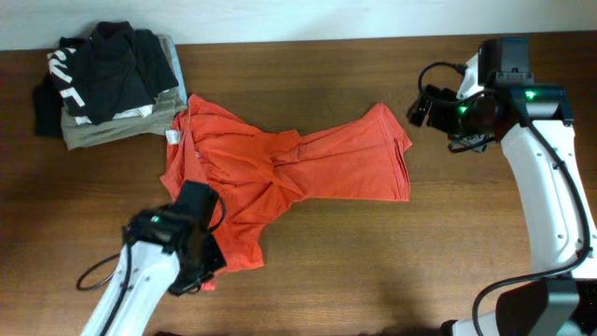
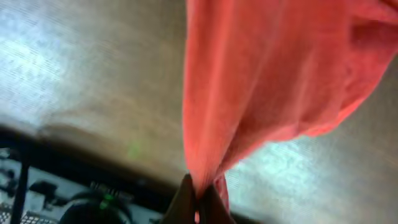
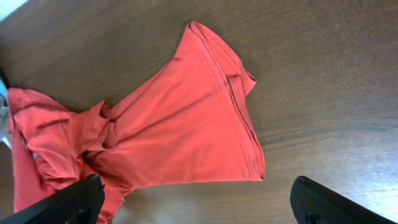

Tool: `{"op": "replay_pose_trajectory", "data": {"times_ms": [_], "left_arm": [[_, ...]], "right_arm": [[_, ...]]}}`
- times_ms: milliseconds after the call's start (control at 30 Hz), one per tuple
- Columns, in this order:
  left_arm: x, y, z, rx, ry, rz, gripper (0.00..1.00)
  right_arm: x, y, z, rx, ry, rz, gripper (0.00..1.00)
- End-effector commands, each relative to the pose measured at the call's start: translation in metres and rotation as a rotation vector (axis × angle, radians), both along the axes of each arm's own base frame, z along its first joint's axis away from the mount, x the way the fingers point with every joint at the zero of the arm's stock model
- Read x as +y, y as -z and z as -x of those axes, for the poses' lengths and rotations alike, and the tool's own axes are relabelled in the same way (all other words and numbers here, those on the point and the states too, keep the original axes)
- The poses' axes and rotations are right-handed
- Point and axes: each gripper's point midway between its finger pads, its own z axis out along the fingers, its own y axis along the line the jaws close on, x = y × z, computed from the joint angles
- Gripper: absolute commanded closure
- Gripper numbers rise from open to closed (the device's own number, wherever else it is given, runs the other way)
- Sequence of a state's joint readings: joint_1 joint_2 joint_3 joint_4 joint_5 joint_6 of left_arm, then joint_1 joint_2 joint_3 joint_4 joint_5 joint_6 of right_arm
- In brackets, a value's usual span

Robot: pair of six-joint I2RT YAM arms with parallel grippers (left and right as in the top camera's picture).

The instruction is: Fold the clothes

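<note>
**Red-orange shirt pinched in the left hand**

Red-orange cloth is pinched tight in the left hand (image 2: 198, 200). Its two dark fingers (image 2: 184, 202) are pressed together on a small bunch of the T-shirt (image 1: 308, 168). In the left wrist view the cloth fans out wide from that pinch and fills about a third of the picture.

From above, the left hand sits at the shirt's near left corner, close to the front edge of the brown wooden surface (image 1: 392, 271).

The shirt lies in the middle of the surface, between the two arms. It is not flat. It is twisted and bunched in the middle, with many folds. One wide end with a straight stitched edge spreads out to the right. A small white tag (image 1: 173, 137) shows at the left edge.

The right hand (image 1: 422, 107) is up by the far right end of the shirt and does not touch it. Its fingers (image 3: 68, 202) are spread far apart and hold nothing.

At the far left corner sits a pile of other clothes. A black garment with white print (image 1: 107, 61) lies on top of folded khaki garments (image 1: 121, 126). The pile is just beside the shirt's top left corner.
</note>
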State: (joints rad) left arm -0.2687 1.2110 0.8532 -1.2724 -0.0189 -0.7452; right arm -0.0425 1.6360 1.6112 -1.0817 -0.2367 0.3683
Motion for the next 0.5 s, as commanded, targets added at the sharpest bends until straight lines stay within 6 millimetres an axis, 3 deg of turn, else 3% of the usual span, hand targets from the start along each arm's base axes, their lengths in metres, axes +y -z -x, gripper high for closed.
{"op": "replay_pose_trajectory", "data": {"times_ms": [0, 133, 233, 267, 367, 467], "left_arm": [[0.005, -0.018, 0.010, -0.060, 0.009, 0.009, 0.99], [0.028, -0.042, 0.016, -0.179, -0.098, -0.082, 0.99], [0.027, -0.046, 0.013, -0.221, -0.100, -0.069, 0.99], [0.026, -0.045, 0.012, -0.219, -0.099, -0.069, 0.99], [0.026, -0.040, 0.011, -0.186, -0.097, -0.080, 0.99], [0.026, -0.036, 0.011, -0.153, -0.095, -0.091, 0.99]], "right_arm": [[0.008, -0.008, -0.001, -0.017, -0.008, -0.055, 0.01], [-0.004, 0.001, -0.002, 0.006, 0.022, 0.003, 0.01], [0.010, 0.046, 0.001, 0.145, -0.013, -0.019, 0.01], [0.030, 0.059, 0.000, 0.179, -0.073, -0.066, 0.01], [0.137, 0.092, -0.007, 0.140, -0.440, -0.128, 0.01], [0.225, 0.139, -0.001, 0.123, -0.622, -0.106, 0.01]]}}
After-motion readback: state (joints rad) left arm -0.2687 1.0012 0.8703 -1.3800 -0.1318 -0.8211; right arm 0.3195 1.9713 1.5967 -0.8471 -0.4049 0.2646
